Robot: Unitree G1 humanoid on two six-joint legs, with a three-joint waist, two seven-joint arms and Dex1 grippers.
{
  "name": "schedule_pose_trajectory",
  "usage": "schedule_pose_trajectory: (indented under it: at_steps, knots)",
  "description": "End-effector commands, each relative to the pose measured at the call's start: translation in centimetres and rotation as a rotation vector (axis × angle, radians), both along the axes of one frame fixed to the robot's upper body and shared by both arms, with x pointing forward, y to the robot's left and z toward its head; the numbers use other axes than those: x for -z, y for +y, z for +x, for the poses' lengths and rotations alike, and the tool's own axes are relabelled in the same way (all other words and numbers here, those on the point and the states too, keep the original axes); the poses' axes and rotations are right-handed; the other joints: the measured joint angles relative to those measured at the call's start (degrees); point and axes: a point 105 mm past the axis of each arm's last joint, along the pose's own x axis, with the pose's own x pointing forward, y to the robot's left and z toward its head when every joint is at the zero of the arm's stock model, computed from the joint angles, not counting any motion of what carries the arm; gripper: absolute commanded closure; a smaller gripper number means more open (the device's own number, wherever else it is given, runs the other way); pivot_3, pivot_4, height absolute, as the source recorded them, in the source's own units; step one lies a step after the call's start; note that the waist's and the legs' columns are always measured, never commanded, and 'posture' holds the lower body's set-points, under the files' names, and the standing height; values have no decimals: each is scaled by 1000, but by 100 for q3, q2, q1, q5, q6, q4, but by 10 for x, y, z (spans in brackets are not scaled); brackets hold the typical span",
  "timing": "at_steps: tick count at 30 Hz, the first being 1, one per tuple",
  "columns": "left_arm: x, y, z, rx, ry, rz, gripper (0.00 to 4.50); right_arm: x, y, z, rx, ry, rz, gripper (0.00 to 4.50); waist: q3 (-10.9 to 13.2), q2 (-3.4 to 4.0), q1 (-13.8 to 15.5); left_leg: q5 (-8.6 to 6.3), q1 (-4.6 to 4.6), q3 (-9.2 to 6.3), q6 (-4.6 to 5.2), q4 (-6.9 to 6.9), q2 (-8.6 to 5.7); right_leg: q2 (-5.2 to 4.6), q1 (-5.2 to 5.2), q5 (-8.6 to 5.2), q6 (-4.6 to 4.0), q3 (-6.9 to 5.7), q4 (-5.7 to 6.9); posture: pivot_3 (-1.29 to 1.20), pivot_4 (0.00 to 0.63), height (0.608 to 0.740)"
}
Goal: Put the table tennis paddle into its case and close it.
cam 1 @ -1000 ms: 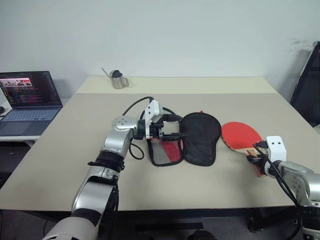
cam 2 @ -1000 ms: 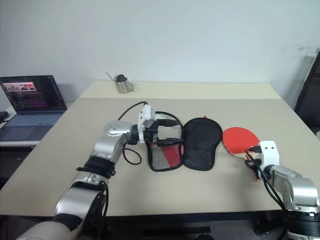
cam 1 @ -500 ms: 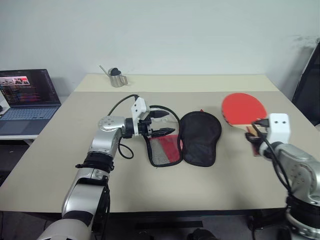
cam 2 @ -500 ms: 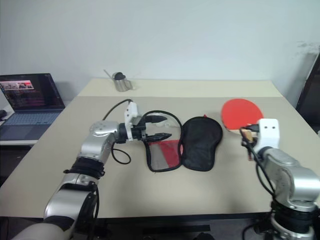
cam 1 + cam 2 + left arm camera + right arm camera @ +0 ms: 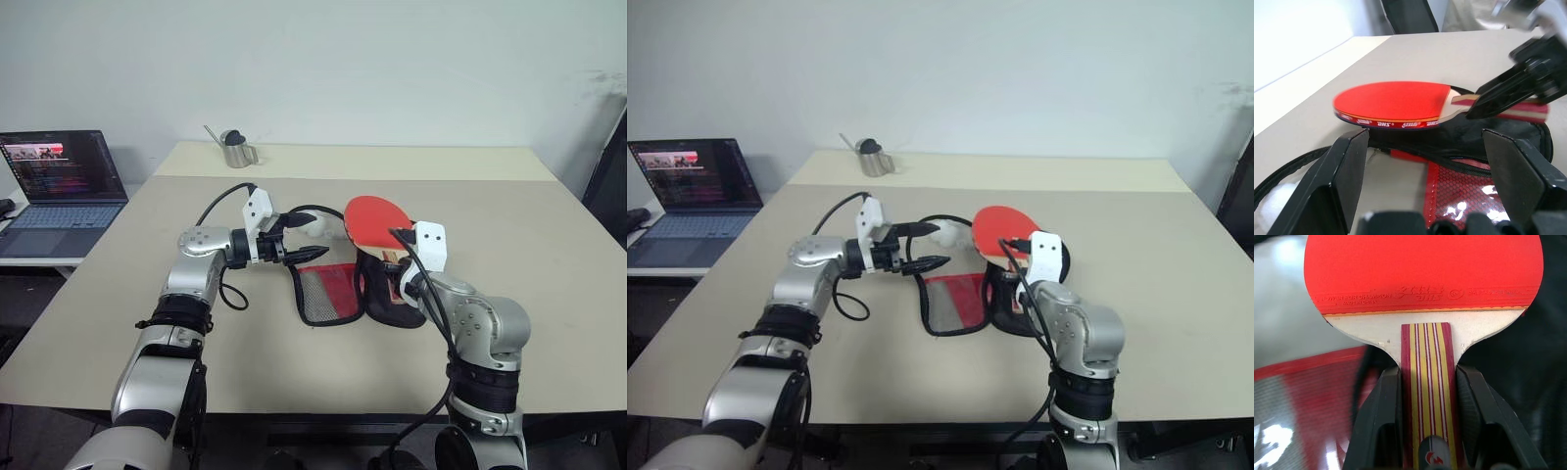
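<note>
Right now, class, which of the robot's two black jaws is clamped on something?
The right gripper: its jaws pinch the round red paddle's striped wooden handle. The left gripper gapes empty.

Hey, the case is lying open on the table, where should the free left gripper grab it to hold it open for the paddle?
Probably the zip edge of the red mesh half of the case, coming from the robot's left, where the left gripper hovers open. That flap lies flat with its rim free, while the paddle, held by its handle in the right gripper, hangs over the black half.

Round red rubber-faced paddle with striped wooden handle: lower rubber margin reads "POWER FOR CHAMPION", "DHS" logo at centre; edge tape repeats "DHS".
</note>
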Motion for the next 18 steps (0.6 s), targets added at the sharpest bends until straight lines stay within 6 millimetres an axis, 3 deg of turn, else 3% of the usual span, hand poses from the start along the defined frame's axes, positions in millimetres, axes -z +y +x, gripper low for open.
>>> schedule_pose_trajectory:
  at_steps: [1, 9, 18]
  knots:
    - [-15, -2, -2, 14, -66, -3, 505, -7, -6, 5, 53, -71, -17, 3404, 0, 0, -11, 0, 0, 0, 0, -1, 0, 0, -2, 0, 0, 0, 1, 0, 150, 740]
    - [-15, -4, -1, 18, -64, -3, 505, 12, -8, 1, 91, -32, -49, 3404, 0, 0, -27, 0, 0, -5, 0, -3, 8, 11, -11, -1, -1, 0, 17, 0, 150, 740]
    - [-14, -7, -2, 31, -62, -2, 505, 22, 5, -1, 83, -2, -35, 3404, 0, 0, -26, 0, 0, -5, 0, 0, 7, 11, -10, -1, -1, 0, 17, 0, 150, 740]
